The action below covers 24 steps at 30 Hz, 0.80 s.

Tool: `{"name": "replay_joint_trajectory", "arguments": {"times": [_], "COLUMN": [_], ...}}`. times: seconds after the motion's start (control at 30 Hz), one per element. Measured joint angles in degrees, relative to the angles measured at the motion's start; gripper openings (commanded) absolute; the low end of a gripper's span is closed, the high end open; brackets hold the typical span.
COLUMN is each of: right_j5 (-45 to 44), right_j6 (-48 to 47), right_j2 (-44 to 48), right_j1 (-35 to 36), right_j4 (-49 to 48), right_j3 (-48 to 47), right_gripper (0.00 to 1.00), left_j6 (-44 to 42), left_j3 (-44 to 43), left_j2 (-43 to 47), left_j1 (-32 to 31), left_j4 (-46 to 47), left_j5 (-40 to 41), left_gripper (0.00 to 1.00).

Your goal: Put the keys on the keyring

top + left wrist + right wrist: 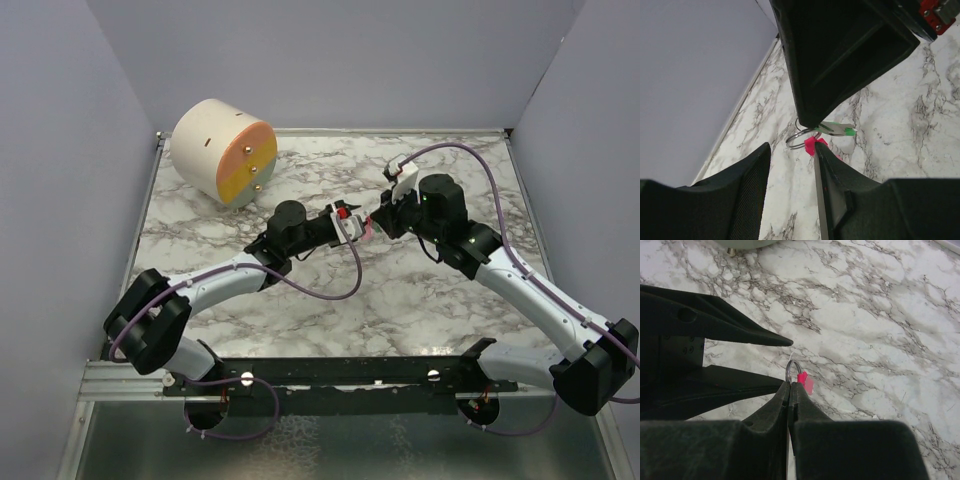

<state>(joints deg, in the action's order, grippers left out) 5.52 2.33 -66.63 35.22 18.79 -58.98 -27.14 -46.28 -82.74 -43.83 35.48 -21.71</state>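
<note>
Our right gripper (790,389) pinches the thin silver wire keyring (793,371); our left gripper (791,149) gapes beside it, holding nothing. Both the slim pink-red key (807,384) and the short green key (841,131) sit at the ring, but we cannot tell whether either is threaded yet.

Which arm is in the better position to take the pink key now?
Left, probably. The right gripper is shut on the keyring and seems busy holding it, while the left gripper is open with the pink key right at one fingertip.
</note>
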Motion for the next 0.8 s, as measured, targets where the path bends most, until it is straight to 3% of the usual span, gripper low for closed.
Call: {"name": "replay_joint_trajectory", "arguments": {"times": [0.53,0.8], "right_j5": [1.7,2.1], "right_j6": [-0.1,-0.2], "right_j2": [0.0,0.1], "right_j1": [0.0,0.0], "right_j4": [1.0,1.0], "right_j3": [0.0,0.0], "right_gripper": [0.01,0.01], "left_j6": [-3.1,-3.9], "left_j3": [-1.8,-1.8], "left_j2": [-2.3,-2.3], "left_j1": [0.3,0.3], "left_j4": [0.0,0.0], "left_j5": [-0.4,-1.4], "left_gripper": [0.32,0.18]}}
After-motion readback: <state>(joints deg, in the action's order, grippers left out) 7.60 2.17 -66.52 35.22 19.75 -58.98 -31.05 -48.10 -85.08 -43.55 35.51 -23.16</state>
